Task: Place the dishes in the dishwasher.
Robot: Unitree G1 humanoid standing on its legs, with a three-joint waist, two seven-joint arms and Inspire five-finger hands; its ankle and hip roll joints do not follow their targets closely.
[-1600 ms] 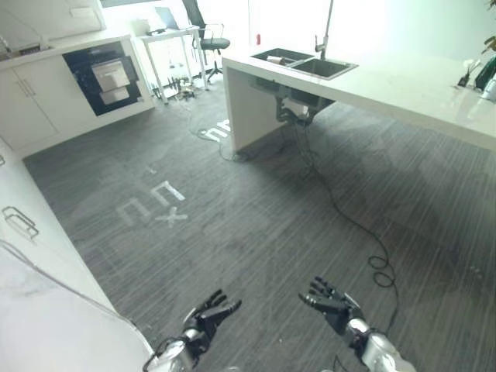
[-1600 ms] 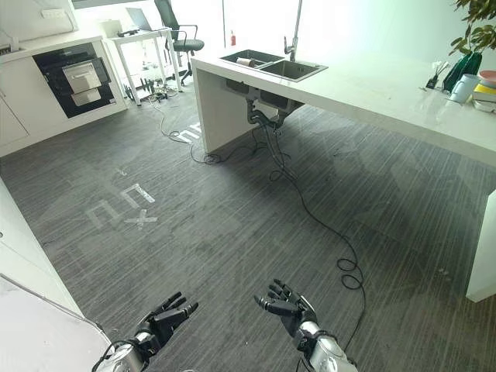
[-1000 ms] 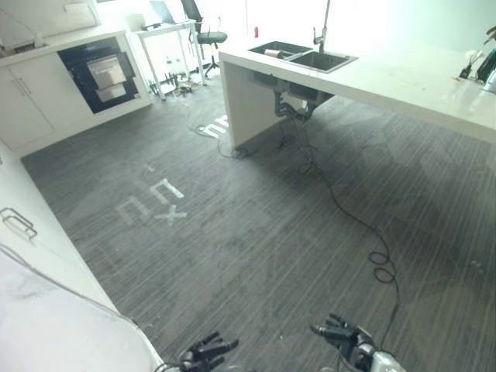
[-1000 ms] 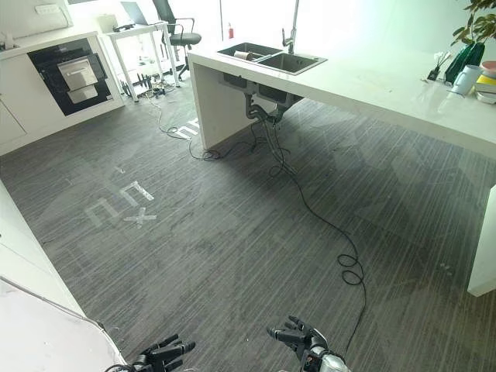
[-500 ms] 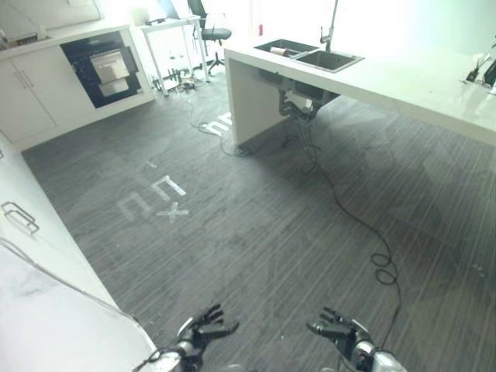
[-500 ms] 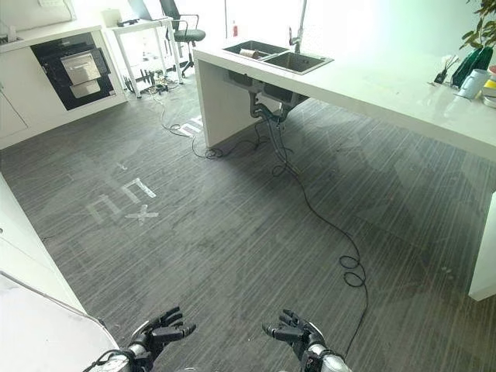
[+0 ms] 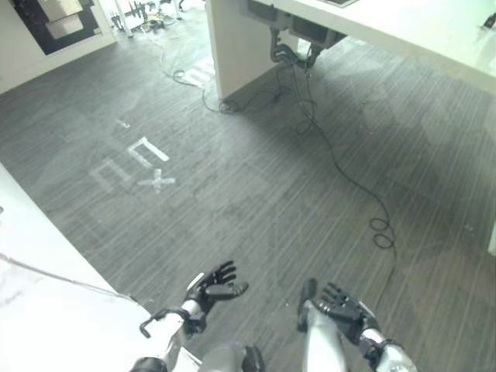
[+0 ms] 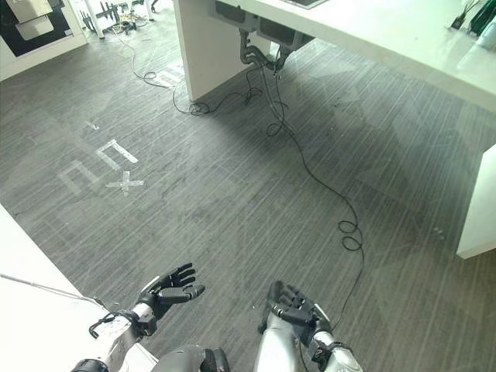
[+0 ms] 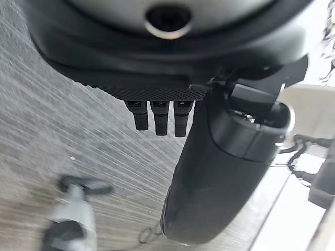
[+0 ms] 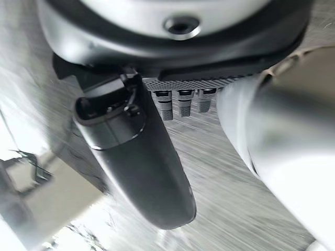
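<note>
Both hands hang low over the grey striped floor (image 8: 232,201), palms facing inward and empty. The left hand (image 7: 213,288) has its fingers (image 7: 225,272) spread and nearly straight, thumb held out to the side, nothing between them; its wrist view shows the same, with short dark fingertips in a row beside the thumb and bare floor beyond. The right hand (image 8: 298,310) sits just beside it, fingers (image 8: 288,295) relaxed and lightly bent, holding nothing; its wrist view also shows the thumb standing free over the floor. The task's things are far from both hands: at the top right edge a pale cup-like object (image 8: 487,37) and a dark green item (image 8: 482,14) stand on the white counter (image 8: 403,39) — too cut off to tell their form or contents. Under the counter, grey drain pipes (image 8: 256,54) hang down beside its white end panel (image 8: 198,46). At the top left, a dark appliance front (image 8: 31,23) with a light panel is set in white cabinets; whether it is the dishwasher cannot be told. White tape marks (image 8: 101,167) lie on the floor, and a white surface (image 7: 46,310) fills the lower left corner — close beside the left arm.
</note>
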